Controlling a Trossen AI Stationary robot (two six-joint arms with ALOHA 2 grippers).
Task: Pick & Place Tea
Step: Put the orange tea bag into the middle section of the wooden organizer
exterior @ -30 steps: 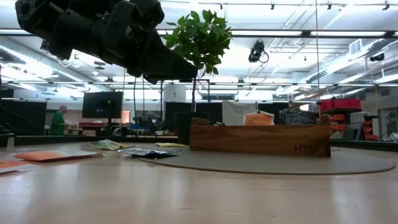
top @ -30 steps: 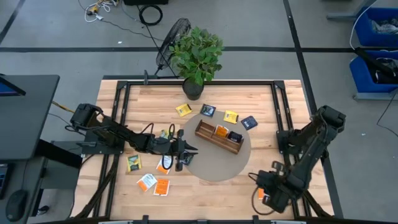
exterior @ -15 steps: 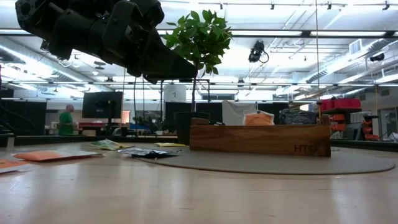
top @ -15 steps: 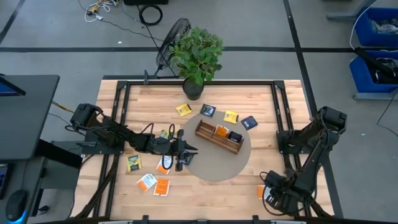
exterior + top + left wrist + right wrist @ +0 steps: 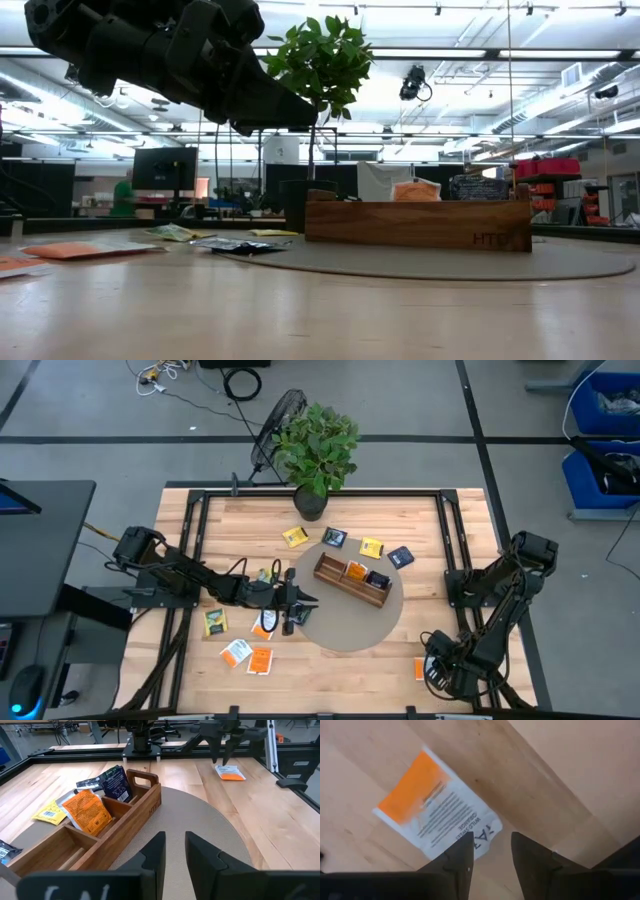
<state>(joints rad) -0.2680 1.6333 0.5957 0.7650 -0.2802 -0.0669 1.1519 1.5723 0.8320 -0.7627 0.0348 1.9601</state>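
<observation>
The right gripper (image 5: 490,851) hangs spread over a packet (image 5: 436,804) at the lower right of the high view. It should drop straight and pinch one edge. The left gripper (image 5: 174,846), slightly apart, waits mid-left.

Coloured tea packets (image 5: 260,660) scattered flat, some boxed

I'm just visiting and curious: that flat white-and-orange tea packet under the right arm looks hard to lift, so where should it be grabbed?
Probably by one edge, coming straight down. The white-and-orange packet lies flat on the bare wooden table, nothing crowding it, so there is no raised side to pinch. The right tool, open, hangs above its white corner; closing across that edge seems the best hold.
</observation>
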